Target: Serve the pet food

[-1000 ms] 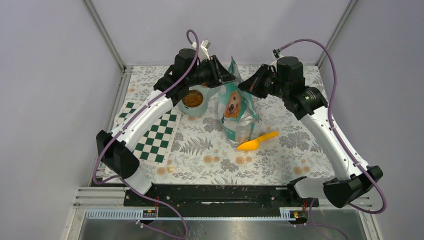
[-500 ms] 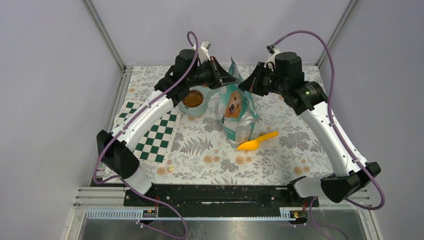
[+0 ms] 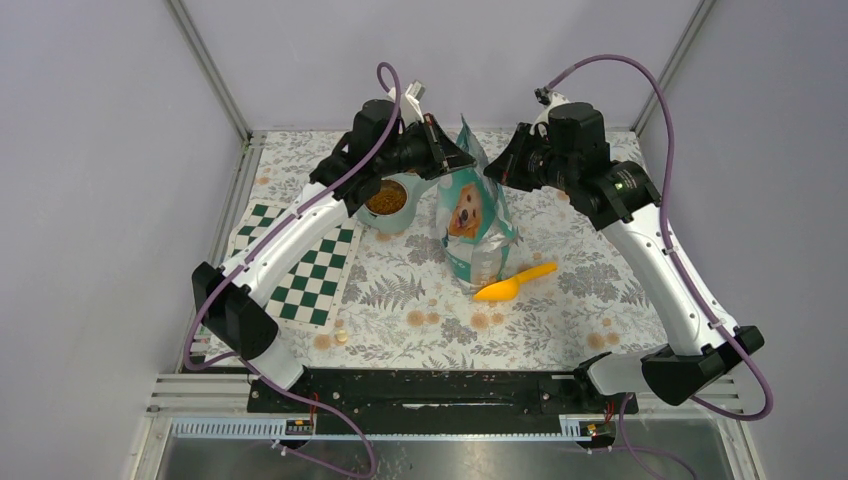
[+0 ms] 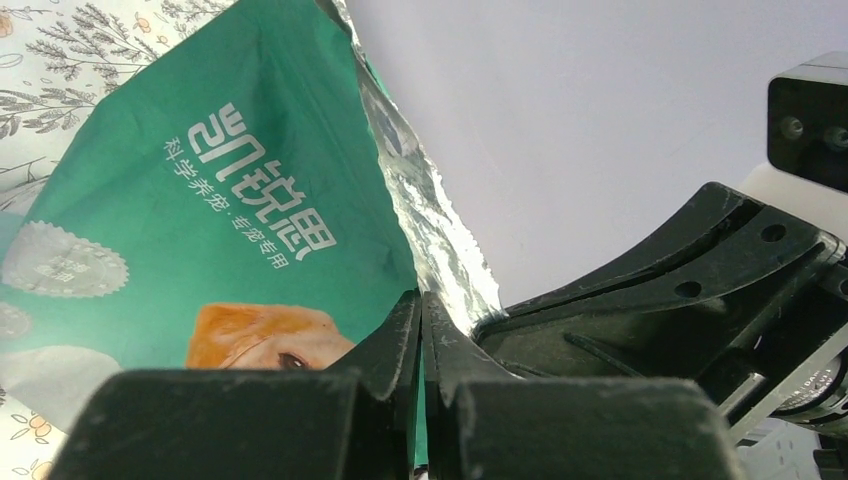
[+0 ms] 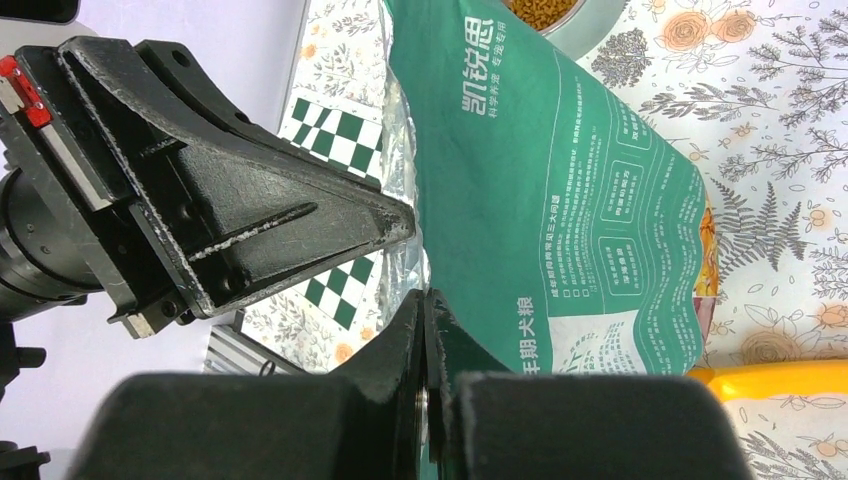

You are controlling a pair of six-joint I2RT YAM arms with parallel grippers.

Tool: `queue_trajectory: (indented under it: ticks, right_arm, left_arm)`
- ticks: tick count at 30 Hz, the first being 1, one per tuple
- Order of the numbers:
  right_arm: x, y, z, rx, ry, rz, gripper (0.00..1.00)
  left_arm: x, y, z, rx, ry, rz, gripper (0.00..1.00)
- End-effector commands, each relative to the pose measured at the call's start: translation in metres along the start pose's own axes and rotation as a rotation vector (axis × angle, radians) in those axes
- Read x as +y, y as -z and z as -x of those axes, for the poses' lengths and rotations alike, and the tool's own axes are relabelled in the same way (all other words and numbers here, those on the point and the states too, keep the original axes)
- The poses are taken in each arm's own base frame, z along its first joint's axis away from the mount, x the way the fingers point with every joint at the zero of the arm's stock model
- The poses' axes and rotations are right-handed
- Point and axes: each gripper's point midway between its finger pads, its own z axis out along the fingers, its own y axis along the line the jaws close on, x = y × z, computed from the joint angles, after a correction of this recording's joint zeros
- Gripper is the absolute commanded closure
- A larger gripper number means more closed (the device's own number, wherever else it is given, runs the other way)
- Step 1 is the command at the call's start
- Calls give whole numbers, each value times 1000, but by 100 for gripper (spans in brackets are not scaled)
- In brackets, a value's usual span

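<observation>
Top external view: the teal-and-white pouch [image 3: 470,215] stands upright between the two tools, its long axis near vertical and its opened mouth uppermost.

Left gripper [image 3: 455,158]: fingers pressed together on the lip of the pouch mouth. The left wrist view shows teal film caught between the closed fingers [image 4: 395,340], with the foil lining rising just beside them.

Right gripper [image 3: 497,170]: fingers likewise pressed together. The right wrist view puts them at the opposite edge of the mouth, apparently pinching it; the film inside the pinch itself is not clearly visible.

Finding: the two tools face each other tip to tip across the mouth, close but apart, each on its own lip. The pouch body hangs below both.

Kibble [image 3: 385,198] already lies in the bowl [image 3: 396,222], which sits below and behind the left gripper, on its outer side, just beside the pouch. The left arm is the nearer to it.

An orange scoop [image 3: 512,285] lies at the pouch's foot, below the right gripper and toward the arm bases, and is not held.

Assessment: the coming move turns on drawing the lips apart along the line joining the tools, and any tip toward the bowl would go leftward.
</observation>
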Motion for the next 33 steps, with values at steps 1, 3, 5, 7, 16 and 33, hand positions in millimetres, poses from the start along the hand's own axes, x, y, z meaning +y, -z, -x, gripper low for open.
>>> queue_trajectory:
  ticks: [1,3,5,7,16,33]
  right_arm:
    - [0,19,42,-164,54,-39,100]
    - [-2,18,40,-158,69,-43,100]
    - [-6,16,38,-154,89,-64,100]
    - [-3,12,33,-125,107,-42,100]
    - [13,6,20,-54,120,46,96]
    - [-7,-18,4,20,258,-143,84]
  left_arm:
    - [-9,25,16,-57,-55,40,100]
    - [-7,26,17,-64,-63,56,100]
    - [-6,25,17,-59,-69,59,100]
    - [-9,23,15,-47,-69,42,100]
    - [-33,16,9,9,-65,-100,92]
    - [-4,-10,0,41,-78,34,65]
